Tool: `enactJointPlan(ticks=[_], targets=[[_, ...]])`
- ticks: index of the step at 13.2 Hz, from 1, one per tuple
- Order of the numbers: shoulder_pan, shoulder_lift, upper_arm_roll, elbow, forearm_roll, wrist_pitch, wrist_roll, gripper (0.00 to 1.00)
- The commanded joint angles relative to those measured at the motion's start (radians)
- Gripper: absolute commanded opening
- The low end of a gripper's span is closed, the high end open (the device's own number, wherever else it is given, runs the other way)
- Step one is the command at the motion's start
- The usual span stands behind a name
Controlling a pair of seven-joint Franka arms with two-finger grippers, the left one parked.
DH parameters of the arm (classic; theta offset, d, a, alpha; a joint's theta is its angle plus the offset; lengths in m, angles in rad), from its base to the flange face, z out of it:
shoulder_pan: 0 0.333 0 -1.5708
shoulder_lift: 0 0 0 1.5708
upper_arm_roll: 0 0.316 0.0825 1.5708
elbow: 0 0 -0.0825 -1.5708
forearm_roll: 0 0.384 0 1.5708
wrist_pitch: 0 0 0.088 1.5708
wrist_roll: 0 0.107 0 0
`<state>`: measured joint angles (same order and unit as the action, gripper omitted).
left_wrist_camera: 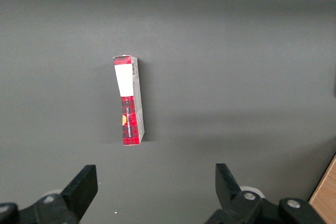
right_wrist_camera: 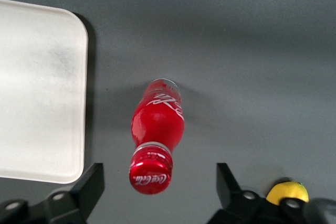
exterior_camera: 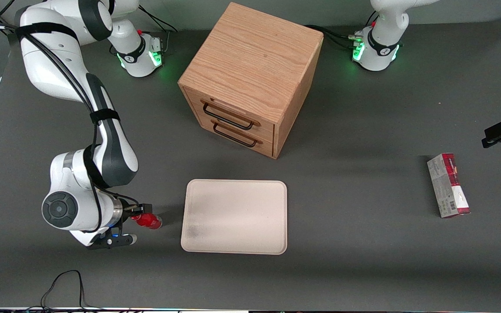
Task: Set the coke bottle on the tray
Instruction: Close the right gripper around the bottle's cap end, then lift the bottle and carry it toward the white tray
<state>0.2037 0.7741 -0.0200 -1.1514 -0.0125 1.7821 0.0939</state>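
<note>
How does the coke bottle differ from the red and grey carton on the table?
The coke bottle is round, glossy and all red; the carton is a flat-sided box, red and grey. The bottle stands beside the tray, under the open gripper; the carton lies toward the parked arm's end. Both are on the table.

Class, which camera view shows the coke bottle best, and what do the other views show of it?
The right wrist view: the coke bottle fills it, cap and label clear, beside the tray, with the open hand above. The front view shows only a small red shape partly hidden by the hand. The left wrist view misses it.
</note>
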Motion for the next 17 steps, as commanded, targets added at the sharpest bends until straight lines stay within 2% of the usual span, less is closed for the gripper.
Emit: enactJointPlan(ticks=[1,2,3,10,17], targets=[[0.000,-0.027,0.000,-0.031,0.005,0.010,0.023,0.31],[0.000,-0.027,0.000,-0.031,0.005,0.010,0.023,0.07],[0.000,-0.027,0.000,-0.031,0.005,0.008,0.024,0.00],[-0.001,-0.048,-0.003,-0.030,0.006,-0.013,0.026,0.00],[-0.003,-0.237,-0.020,-0.008,0.008,-0.309,0.007,0.00]])
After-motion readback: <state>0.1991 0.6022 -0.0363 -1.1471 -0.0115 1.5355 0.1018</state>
